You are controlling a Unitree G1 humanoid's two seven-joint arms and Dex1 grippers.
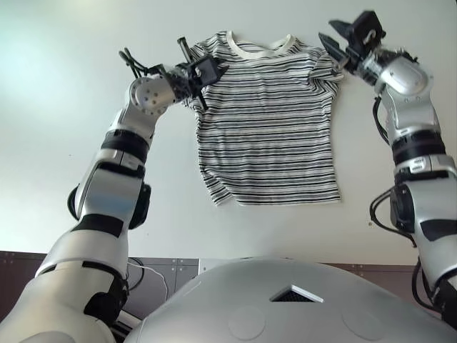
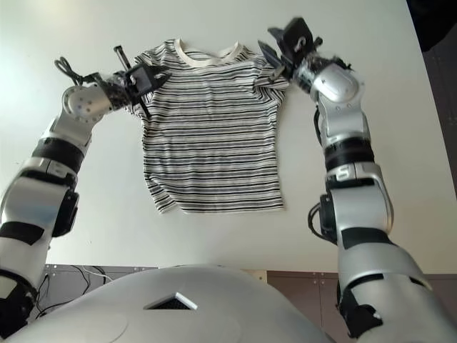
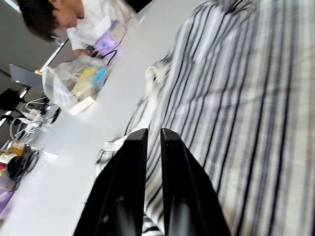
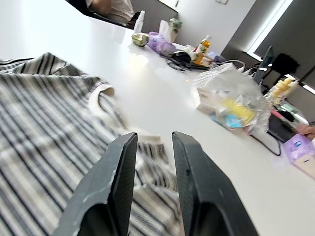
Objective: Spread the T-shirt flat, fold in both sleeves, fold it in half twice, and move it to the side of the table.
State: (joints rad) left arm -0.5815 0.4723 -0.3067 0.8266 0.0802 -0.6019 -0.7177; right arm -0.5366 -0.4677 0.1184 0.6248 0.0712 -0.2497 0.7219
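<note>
Though flat, striped T-shirt [image 1: 268, 136], hem rumpled; left fingers [image 3: 125, 196], right fingers [image 4: 113, 191] narrowly apart.

The T-shirt [image 1: 268, 136] at mid-frame is white with thin black stripes running across it and a plain cream collar band, set against a plain white table [image 1: 57, 86]. The left gripper [image 3: 150, 135] and right gripper [image 4: 153, 137] are both black. A clear plastic bag [image 4: 231, 93] at upper right shows yellow and blue inside.
</note>
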